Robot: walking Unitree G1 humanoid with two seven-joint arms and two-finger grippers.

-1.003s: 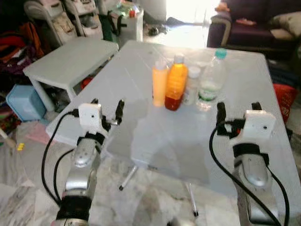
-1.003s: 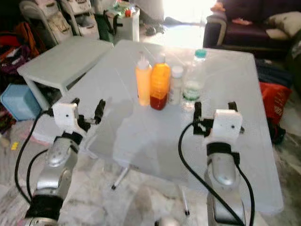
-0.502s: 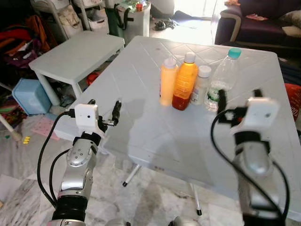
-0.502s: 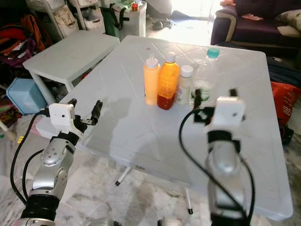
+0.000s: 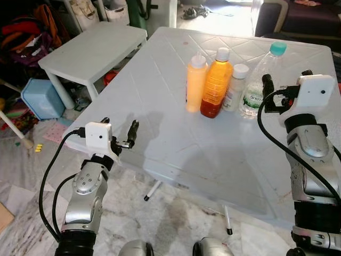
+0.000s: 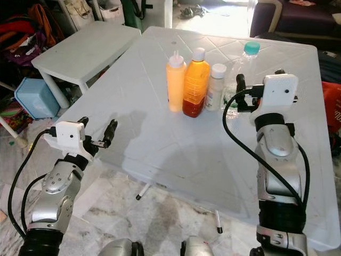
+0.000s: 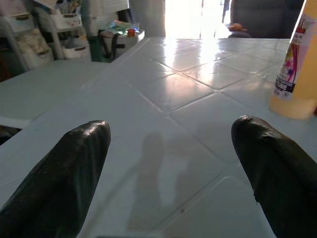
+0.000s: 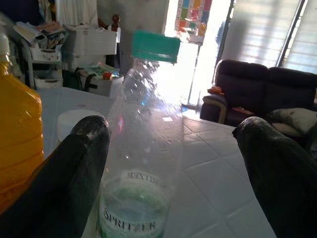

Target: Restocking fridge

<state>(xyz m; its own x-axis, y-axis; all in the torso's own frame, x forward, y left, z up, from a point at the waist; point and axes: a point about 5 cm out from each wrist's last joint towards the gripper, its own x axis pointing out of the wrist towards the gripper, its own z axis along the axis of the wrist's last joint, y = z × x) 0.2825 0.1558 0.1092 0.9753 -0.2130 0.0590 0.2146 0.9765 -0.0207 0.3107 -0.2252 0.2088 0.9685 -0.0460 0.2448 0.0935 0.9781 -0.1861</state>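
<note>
On the white tabletop (image 5: 176, 133), four bottles stand in a row — the clear water bottle (image 5: 257, 80) at its right end. The right gripper (image 5: 285, 88) hovers just before that bottle, fingers spread wide and empty. The left gripper (image 5: 118, 133) hangs at the near edge — fingers open, holding nothing.

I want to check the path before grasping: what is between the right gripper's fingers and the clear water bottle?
Nothing: the right wrist view shows the open right gripper facing the water bottle, bare air before it. The white-capped bottle stands behind.
</note>
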